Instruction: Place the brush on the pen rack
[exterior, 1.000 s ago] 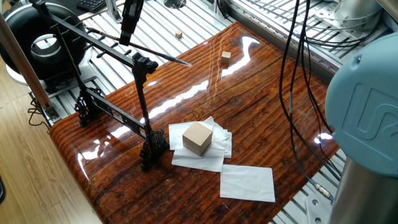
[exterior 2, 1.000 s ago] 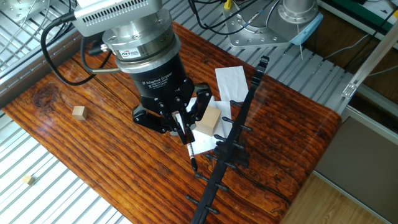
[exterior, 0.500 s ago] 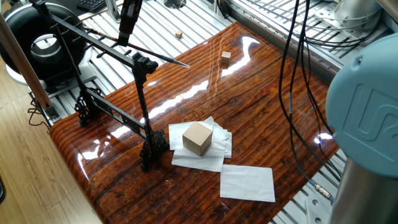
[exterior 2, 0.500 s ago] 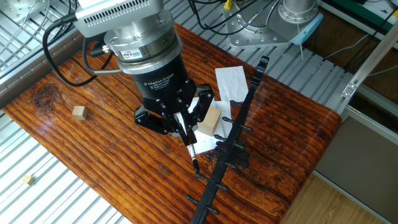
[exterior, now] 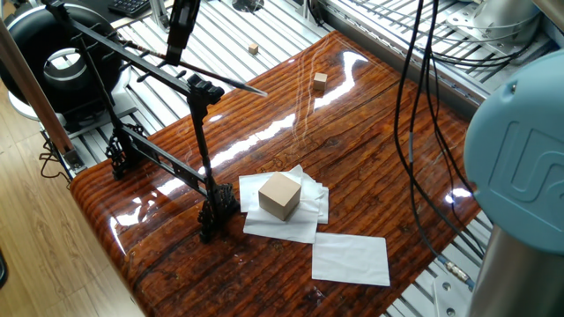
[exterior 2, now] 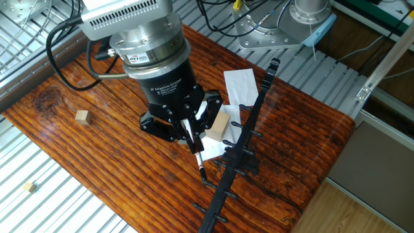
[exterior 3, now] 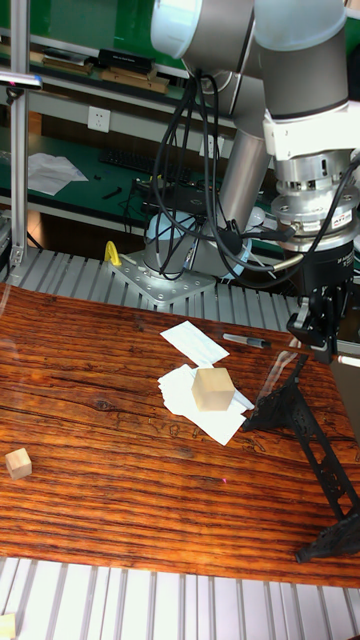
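The brush (exterior: 207, 73) is a very thin, long, dark stick with a pointed tip. It is held in the air, tilted, its tip sloping down past the top of the pen rack (exterior: 189, 167); in the other fixed view its dark lower end (exterior 2: 201, 169) shows just beside the rack's slanted bar.

The pen rack (exterior 2: 242, 145) is a black metal frame standing upright on the wooden surface: two thin uprights on feet, joined by a long slanted bar with short pegs. In the tall fixed view it stands near the surface's right edge (exterior 3: 305, 440).

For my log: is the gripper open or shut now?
Shut on the brush: the gripper fingers pinch the thin stick above the pen rack.
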Controlling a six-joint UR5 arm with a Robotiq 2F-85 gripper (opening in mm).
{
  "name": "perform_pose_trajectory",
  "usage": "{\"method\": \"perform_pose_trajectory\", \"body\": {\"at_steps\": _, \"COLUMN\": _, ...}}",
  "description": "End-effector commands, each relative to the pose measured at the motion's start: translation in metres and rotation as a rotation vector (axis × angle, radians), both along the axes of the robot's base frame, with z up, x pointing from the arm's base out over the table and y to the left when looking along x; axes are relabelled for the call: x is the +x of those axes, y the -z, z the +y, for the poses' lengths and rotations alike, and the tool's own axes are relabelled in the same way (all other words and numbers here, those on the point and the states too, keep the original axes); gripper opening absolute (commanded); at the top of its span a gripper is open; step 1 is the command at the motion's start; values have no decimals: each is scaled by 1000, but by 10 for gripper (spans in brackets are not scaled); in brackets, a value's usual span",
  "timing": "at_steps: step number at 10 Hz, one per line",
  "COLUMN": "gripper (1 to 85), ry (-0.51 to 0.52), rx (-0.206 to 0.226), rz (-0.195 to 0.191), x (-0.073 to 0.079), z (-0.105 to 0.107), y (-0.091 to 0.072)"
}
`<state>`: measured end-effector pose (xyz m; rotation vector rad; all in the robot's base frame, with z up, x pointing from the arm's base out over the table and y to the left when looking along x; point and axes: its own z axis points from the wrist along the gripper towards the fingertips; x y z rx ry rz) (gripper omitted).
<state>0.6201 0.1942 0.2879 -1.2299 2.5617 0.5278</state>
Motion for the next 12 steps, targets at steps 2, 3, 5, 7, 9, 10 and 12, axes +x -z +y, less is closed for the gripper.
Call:
{"method": "perform_pose_trajectory", "body": {"at_steps": 2, "gripper": 57, "ry": -15, "rx": -10, "rz": -19, "x": 4, "z": -2, "y": 0}}
{"method": "perform_pose_trajectory", "body": {"at_steps": 3, "gripper": 73, "ry": -16, "rx": -13, "rz": -21, "x": 4, "z": -3, "y": 1}}
{"method": "perform_pose_trajectory", "body": {"at_steps": 5, "gripper": 120, "ry": -56, "rx": -87, "rz": -14, "x": -2, "z": -20, "y": 8}}
{"method": "perform_pose_trajectory", "body": {"at_steps": 7, "gripper": 120, "ry": -55, "rx": -76, "rz": -4, "x": -4, "z": -17, "y": 7}}
{"method": "perform_pose_trajectory", "body": {"at_steps": 9, "gripper": 123, "ry": -54, "rx": -79, "rz": -2, "x": -5, "z": -17, "y": 7}}
{"method": "perform_pose_trajectory", "body": {"at_steps": 10, "gripper": 130, "ry": -57, "rx": -91, "rz": -3, "x": -5, "z": -19, "y": 8}}
{"method": "perform_pose_trajectory", "body": {"at_steps": 12, "gripper": 320, "ry": -76, "rx": -121, "rz": 4, "x": -8, "z": -26, "y": 11}}
